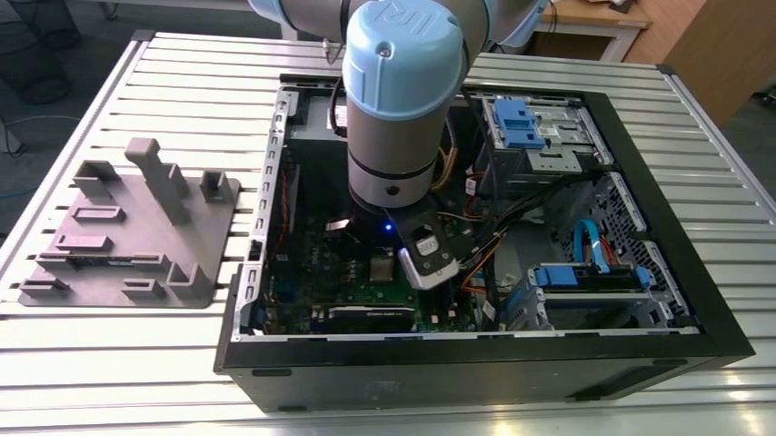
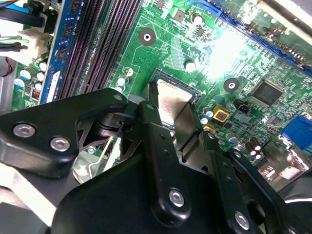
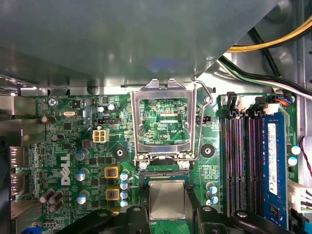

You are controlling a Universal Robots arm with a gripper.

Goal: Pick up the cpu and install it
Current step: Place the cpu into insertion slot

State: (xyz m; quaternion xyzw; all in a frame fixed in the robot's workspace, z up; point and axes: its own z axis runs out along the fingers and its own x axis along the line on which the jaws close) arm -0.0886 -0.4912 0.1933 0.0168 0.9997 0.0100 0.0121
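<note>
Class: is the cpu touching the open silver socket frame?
Apart. In the first wrist view a dark strip of socket edge shows between the cpu and the hinge end of the open socket frame.

Access to the motherboard (image 1: pixel 309 282) is bounded on all sides by the walls of the open case (image 1: pixel 485 372). The space over the socket is taken by the arm (image 1: pixel 394 91), the gripper (image 3: pixel 167 212) and the cpu (image 3: pixel 167 197) at it. The raised socket frame (image 3: pixel 163 122) is found just beside the gripper; memory slots (image 3: pixel 241 156) and loose cables (image 3: pixel 273 41) are found near it. Drive bays (image 1: pixel 588 291) fill the exterior view's right of the case. Open tabletop (image 1: pixel 122 363) is left around the grey tray (image 1: pixel 134 227).
</note>
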